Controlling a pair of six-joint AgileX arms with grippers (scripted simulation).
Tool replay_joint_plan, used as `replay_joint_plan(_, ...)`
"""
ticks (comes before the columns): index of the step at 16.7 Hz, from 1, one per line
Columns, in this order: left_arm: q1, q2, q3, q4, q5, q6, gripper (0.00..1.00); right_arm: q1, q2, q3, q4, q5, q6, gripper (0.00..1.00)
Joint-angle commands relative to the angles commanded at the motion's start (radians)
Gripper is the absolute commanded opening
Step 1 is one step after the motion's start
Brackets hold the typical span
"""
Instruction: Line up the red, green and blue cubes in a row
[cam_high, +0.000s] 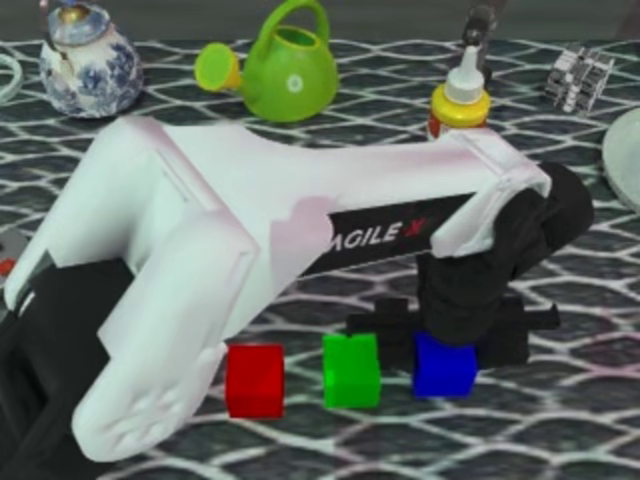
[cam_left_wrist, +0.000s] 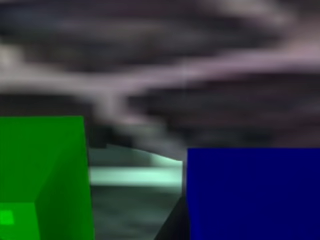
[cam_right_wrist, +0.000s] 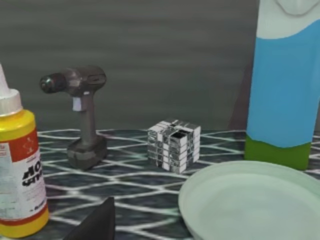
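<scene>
Down at the blue cube (cam_high: 444, 366), the left gripper (cam_high: 462, 330) is catalogued; jaw state cannot be told. 3 cubes are rowed: green cube (cam_high: 351, 370) beside blue, red cube (cam_high: 255, 380) beyond.

Even, soft light fills my top view, while the left wrist view blurs the table (cam_left_wrist: 210, 65) behind the cubes.
</scene>
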Motion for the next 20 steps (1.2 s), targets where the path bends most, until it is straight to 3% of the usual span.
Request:
replay_joint_plan(5, 0.0, 0.0, 0.0, 0.0, 0.0, 0.0, 0.98, 0.0, 0.0, 0.0, 0.0, 0.0, 0.0, 1.0)
replay_joint_plan(6, 0.0, 0.0, 0.0, 0.0, 0.0, 0.0, 1.0, 0.0, 0.0, 0.0, 0.0, 0.0, 0.0, 1.0)
replay_joint_plan(15, 0.001, 0.0, 0.004, -0.004, 0.0, -0.001, 1.0, 0.0, 0.0, 0.0, 0.0, 0.0, 0.0, 1.0)
replay_joint_plan(20, 0.008, -0.022, 0.132, -0.166, 0.001, -0.004, 1.0, 0.0, 0.0, 0.0, 0.0, 0.0, 0.0, 1.0)
